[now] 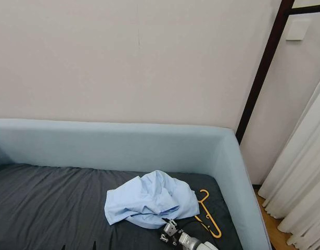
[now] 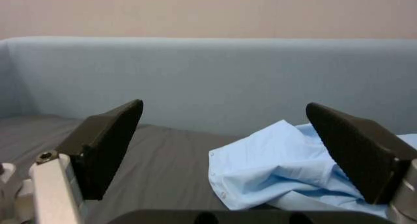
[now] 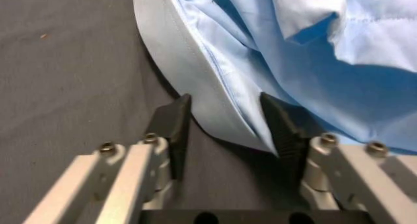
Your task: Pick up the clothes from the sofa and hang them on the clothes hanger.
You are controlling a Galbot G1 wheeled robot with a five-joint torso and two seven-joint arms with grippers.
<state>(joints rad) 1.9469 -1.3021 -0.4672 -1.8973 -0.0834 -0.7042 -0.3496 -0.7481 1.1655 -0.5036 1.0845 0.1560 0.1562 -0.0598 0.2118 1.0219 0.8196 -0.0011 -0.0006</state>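
A crumpled light blue shirt lies on the dark grey sofa seat, toward its right end. An orange hanger rests flat on the seat just right of the shirt. My right gripper is low at the shirt's near edge. In the right wrist view the right gripper is partly closed but still open, its fingers straddling the hem of the shirt, which lies crumpled. My left gripper stands wide open and empty above the seat, with the shirt ahead of it and to one side.
The sofa's pale blue backrest and right armrest wall in the seat. A dark door frame and white curtains stand to the right. The seat left of the shirt is bare.
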